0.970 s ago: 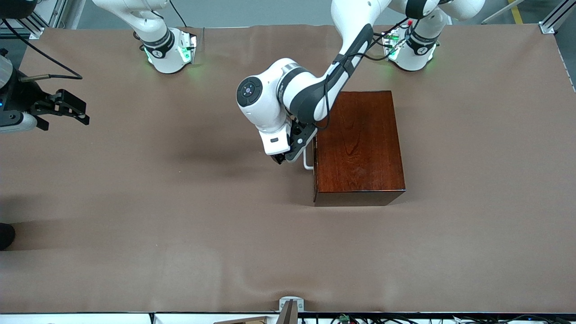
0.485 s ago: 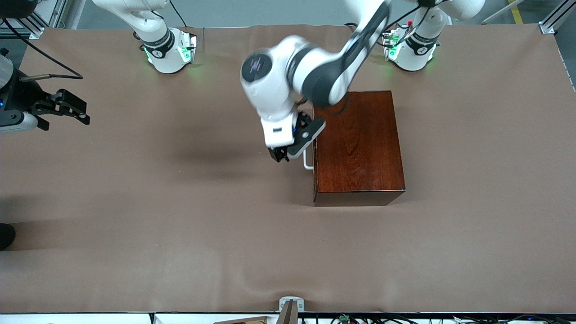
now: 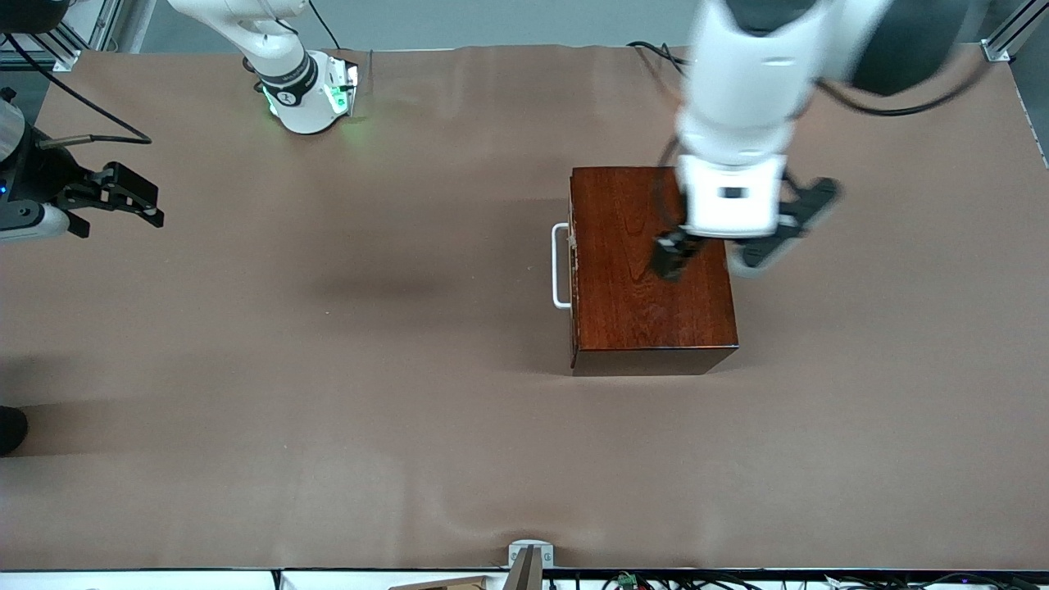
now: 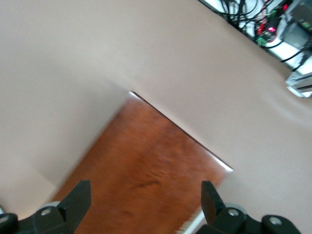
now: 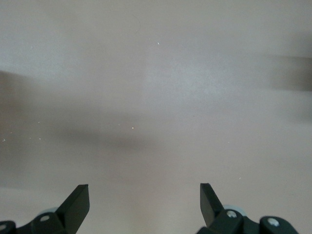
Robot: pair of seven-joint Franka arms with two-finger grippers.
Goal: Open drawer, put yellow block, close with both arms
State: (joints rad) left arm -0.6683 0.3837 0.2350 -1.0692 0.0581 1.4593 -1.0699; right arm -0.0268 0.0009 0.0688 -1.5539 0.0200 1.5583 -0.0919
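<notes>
Drawer [image 3: 573,266] first: you can see it sits pushed flush into the mahogany box [image 3: 651,270], its white handle [image 3: 560,266] standing out on the side toward the right arm's end of the table. No yellow block shows anywhere on the brown table cover [image 3: 328,369], so judging from how things lie, it probably rests inside already and the closing looks done; you cannot confirm that, since the box hides its contents.

Your left gripper [image 3: 725,246] is up in the air over the top of the box, blurred in the front view, but the left wrist view shows its fingers [image 4: 78,202] spread wide with nothing between them and the wood top [image 4: 151,175] below. Your right gripper [image 3: 123,197] waits over the cover at the right arm's end of the table, well apart from the box, fingers [image 5: 78,202] likewise parted and empty.

If you want to finish well, check that the drawer front meets the box evenly along its whole edge. Should a gap remain, bring both grippers to the handle side, press level, and avoid pushing the box itself along the cover.
</notes>
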